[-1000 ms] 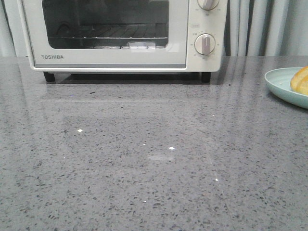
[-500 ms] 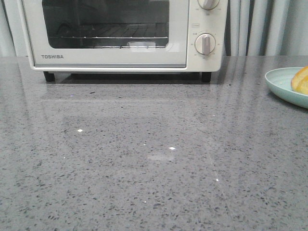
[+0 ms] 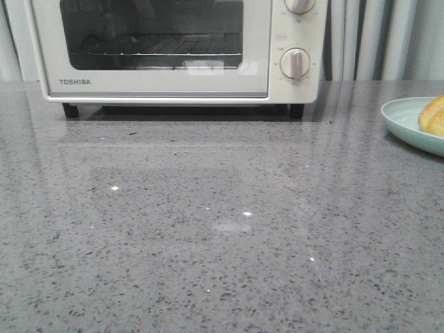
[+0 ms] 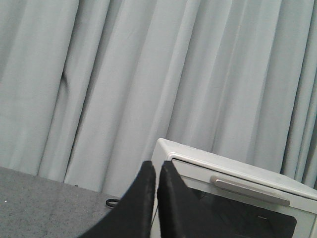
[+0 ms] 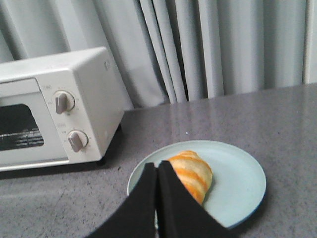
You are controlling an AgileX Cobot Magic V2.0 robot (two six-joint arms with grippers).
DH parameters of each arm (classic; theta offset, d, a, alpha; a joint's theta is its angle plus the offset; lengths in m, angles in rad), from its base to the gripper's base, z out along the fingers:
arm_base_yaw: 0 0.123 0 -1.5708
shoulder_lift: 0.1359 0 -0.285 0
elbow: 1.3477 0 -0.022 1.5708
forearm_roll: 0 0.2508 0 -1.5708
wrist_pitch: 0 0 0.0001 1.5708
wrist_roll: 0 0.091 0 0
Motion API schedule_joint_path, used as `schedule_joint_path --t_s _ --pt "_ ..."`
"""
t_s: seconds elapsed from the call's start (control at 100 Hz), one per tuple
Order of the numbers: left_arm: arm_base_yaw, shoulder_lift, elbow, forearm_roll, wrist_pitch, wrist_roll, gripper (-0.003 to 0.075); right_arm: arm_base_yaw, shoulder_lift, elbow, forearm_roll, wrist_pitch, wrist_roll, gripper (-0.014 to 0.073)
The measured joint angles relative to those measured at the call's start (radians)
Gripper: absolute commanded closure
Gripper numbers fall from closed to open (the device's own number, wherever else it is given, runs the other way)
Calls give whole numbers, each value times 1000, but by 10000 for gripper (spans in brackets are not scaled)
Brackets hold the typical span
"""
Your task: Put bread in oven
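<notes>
Across the front view, neither arm is showing. The oven (image 3: 177,50) is sitting at the back of the speckled grey stone counter (image 3: 208,229), its glass door (image 3: 151,35) shut and a wire rack (image 3: 163,52) glinting behind it, with 2 round knobs (image 3: 295,64) down its side. At the far right edge, a pale green plate (image 3: 406,121) is carrying the bread (image 3: 433,115), only partly in frame.

From the left wrist view, the left gripper (image 4: 156,171) is holding its 2 black tapered fingers together, gripping nothing. Just beyond the tips the oven's top corner is showing, and its metal door handle (image 4: 250,190) is lying off to one side of them. Pleated grey curtains (image 4: 124,74) are hanging behind. No bread is showing here.

From the right wrist view, the right gripper (image 5: 157,173) is likewise keeping its fingers pressed together and empty. The bread (image 5: 190,172) is lying directly ahead of the tips and very close, resting on the plate (image 5: 237,183), so the right arm is plainly the nearer one. Its long axis appears to be running obliquely away from the jaws rather than square across them, though this is hard to judge. The roll is looking glossy golden-orange with paler ridges, rounded and tapering; the plate is smooth and shallow. The oven (image 5: 54,109) is standing well apart from the jaws, off to one side.
</notes>
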Motion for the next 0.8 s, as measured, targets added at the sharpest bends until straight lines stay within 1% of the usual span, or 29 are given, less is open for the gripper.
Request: schedule_joint_path --t_s 0.12,0.19,0.36,0.53,0.6,0.67,0.8 --pt "0 67 -104 2 97 0 741 0 83 -88 21 103 0 661" --pt "0 110 -156 2 126 0 741 0 129 -139 25 150 -4 661" --pt "0 252 -293 4 141 0 741 0 229 -242 29 207 -9 661" --pt "-11 438 -395 5 141 23 741 0 296 -285 29 216 -32 661" --pt "-45 521 -436 5 141 25 741 0 322 -299 31 236 -37 661" --pt "-102 607 -480 6 141 43 741 0 347 -314 33 264 -38 661" --pt "-245 766 -568 6 95 102 741 0 389 -349 37 302 -41 661"
